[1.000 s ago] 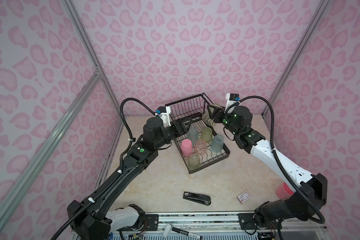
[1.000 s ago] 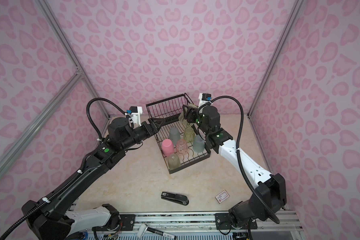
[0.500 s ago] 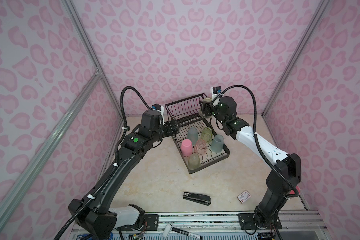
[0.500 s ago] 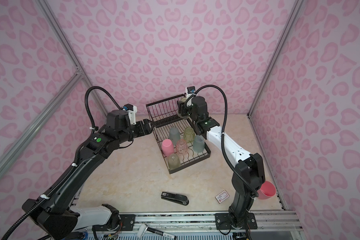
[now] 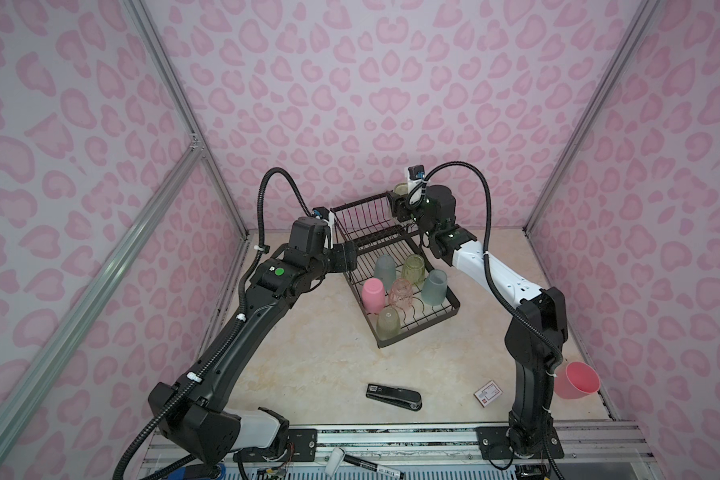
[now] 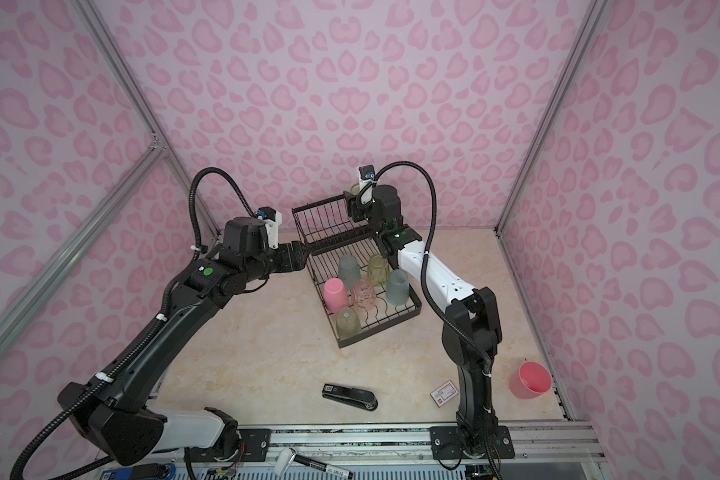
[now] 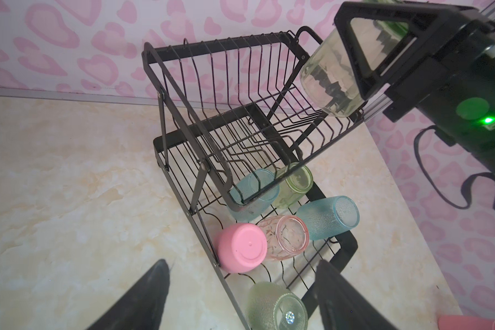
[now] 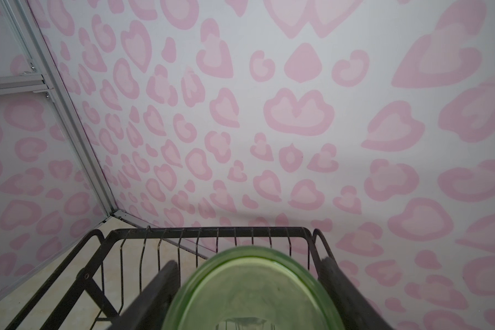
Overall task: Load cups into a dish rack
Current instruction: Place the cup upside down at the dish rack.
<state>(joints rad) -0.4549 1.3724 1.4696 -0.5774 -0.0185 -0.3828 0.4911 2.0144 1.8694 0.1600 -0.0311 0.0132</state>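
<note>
Beige marbled tabletop. Black two-tier wire dish rack, centre-rear. Left end effector: fingers apart, empty, beside rack. Right end effector: clamped on translucent yellow-green tumbler above upper basket's edge. Six plastic tumblers inverted in lower tray. Opaque pink tumbler loose on tabletop.

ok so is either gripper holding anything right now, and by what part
The right gripper grips a yellow-green cup by its side walls, over the dish rack. The left gripper is open and empty.

upper basket lies open above; six upturned cups crowd the lower tray.
</note>
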